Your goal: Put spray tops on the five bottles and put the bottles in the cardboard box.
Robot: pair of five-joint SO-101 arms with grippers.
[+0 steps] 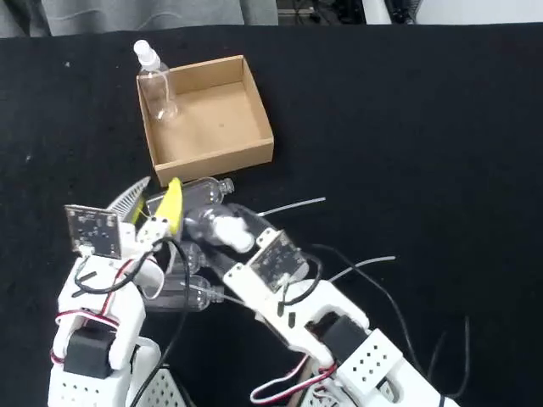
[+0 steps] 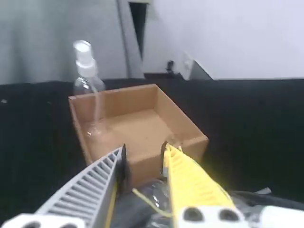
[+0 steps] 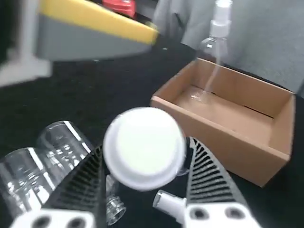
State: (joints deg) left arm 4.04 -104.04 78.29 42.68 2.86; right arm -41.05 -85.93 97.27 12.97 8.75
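Black table (image 1: 424, 127), bottle (image 1: 157, 89) in cardboard box (image 1: 216, 153), right pincer (image 3: 145, 154) clasping spray top (image 3: 144, 145)

Bright, even light; soft glints on the upright bottle (image 1: 158, 89).

box (image 1: 212, 154) brown | spray top (image 3: 145, 147) white | table (image 1: 407, 127) black | left tool (image 2: 144, 150) yellow-grey

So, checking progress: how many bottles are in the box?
1 bottle, standing in the far left corner of the box, spray top on. Other bottles lie on the table outside, some perhaps hidden.
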